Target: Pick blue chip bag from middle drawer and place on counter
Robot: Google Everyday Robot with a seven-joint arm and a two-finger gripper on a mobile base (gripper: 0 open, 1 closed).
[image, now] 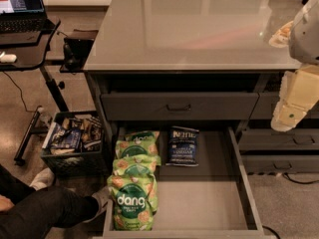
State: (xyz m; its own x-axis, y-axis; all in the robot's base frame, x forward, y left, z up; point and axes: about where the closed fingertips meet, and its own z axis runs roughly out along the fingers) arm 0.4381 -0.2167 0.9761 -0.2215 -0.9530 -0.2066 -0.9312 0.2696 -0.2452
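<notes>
- One blue chip bag [182, 146] lying flat on floor of middle drawer [209, 198], at the back, roughly centred, white lettering facing up.
- Four green "dang" bags [132, 203] to its left, in an overlapping row running front to back along left wall of drawer.
- Rearmost green bag just beside blue chip bag; cannot tell whether touching.
- Middle drawer standing wide open, out from under the cabinet.
- Tool [288, 117] at right edge of view, on end of pale arm coming down from top right.
- Sits outside the drawer, above and right of its right wall, below worktop edge, in front of right-hand drawer fronts [279, 141].
- Well apart from blue chip bag, holding nothing visible.
- Tool state: spread fully open.
- Worktop [199, 29] glossy, full of reflections; tool's other pale finger shows over its right edge, partly hidden behind arm.
- Closed drawer front [149, 107] with small curved handle directly above open drawer.
- Left of cabinet: dark crate [75, 156] of packets on floor, black desk [30, 56] with laptop [20, 4] at top left, dark-trousered leg [45, 213] at bottom left.
</notes>
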